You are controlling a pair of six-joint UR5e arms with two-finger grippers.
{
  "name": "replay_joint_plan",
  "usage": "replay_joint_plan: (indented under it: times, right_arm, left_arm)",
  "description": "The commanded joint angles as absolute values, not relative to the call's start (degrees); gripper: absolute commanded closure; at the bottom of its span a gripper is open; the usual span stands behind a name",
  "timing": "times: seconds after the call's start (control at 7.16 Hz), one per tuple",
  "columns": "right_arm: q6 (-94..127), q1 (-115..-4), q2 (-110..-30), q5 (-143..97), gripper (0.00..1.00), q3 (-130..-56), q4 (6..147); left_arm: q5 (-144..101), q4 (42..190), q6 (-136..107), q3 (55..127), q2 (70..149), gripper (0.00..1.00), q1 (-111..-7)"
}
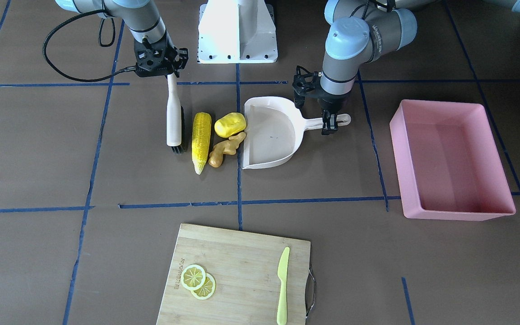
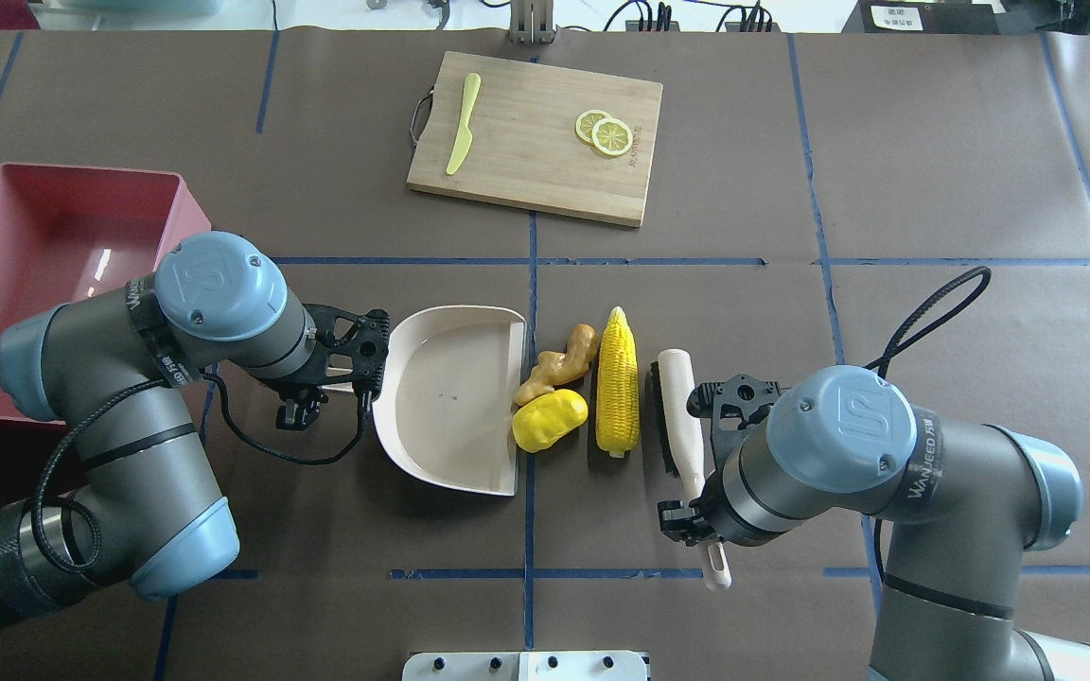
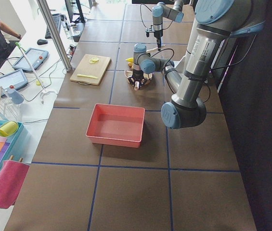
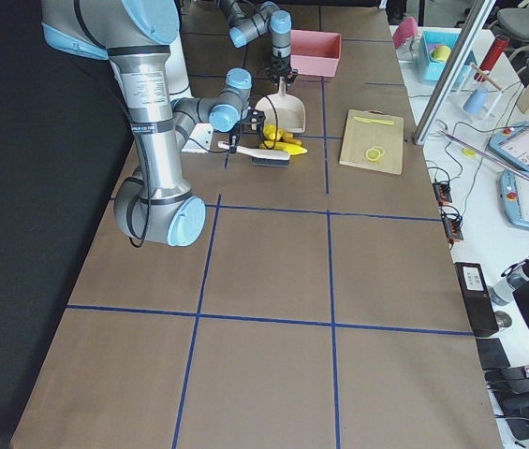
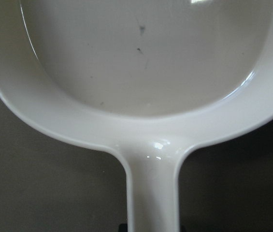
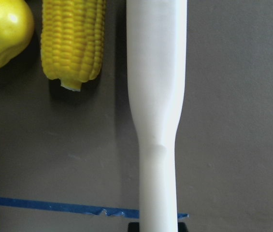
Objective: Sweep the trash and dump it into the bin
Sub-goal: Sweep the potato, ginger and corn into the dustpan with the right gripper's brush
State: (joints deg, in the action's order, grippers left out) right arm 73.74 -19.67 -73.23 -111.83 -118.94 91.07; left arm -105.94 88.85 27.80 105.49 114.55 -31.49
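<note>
The trash lies in a tight row: a corn cob (image 1: 201,140) (image 2: 619,378), a yellow lump (image 1: 230,124) (image 2: 550,419) and a ginger root (image 1: 226,149) (image 2: 559,364). The lump and ginger touch the open lip of a cream dustpan (image 1: 271,135) (image 5: 141,58). My left gripper (image 1: 330,122) (image 2: 318,392) is shut on the dustpan's handle. On the corn's other side lies a white brush (image 1: 174,117) (image 6: 158,72), bristles toward the corn, with my right gripper (image 1: 169,74) (image 2: 696,515) shut on its handle. The pink bin (image 1: 449,158) (image 2: 62,170) stands empty beyond the left arm.
A bamboo cutting board (image 1: 237,253) at the far edge of the table carries two lemon slices (image 1: 198,281) and a yellow-green knife (image 1: 282,284). The robot's white base (image 1: 237,31) sits between the arms. A black cable (image 1: 61,67) loops beside the right wrist.
</note>
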Motion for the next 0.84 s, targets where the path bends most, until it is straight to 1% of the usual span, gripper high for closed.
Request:
replay_joint_plan:
  times: [0.0,0.28,0.7]
  right_arm:
    - [73.7,-19.4,-69.4,-111.6,0.98,-115.8,91.8]
    - [73.7,-19.4,-68.0,-111.5,0.98,-115.2,91.8]
    - [73.7,-19.2,-63.8,-111.5,0.98,-112.5,91.8]
  left_arm:
    - [-103.6,88.7,27.1,104.2,116.0,0.82,-31.0]
    - [-102.7,88.7,26.1,103.8,116.5,0.84,-29.9]
    - [-102.7,88.2,23.1,103.2,118.3,0.84,-28.7]
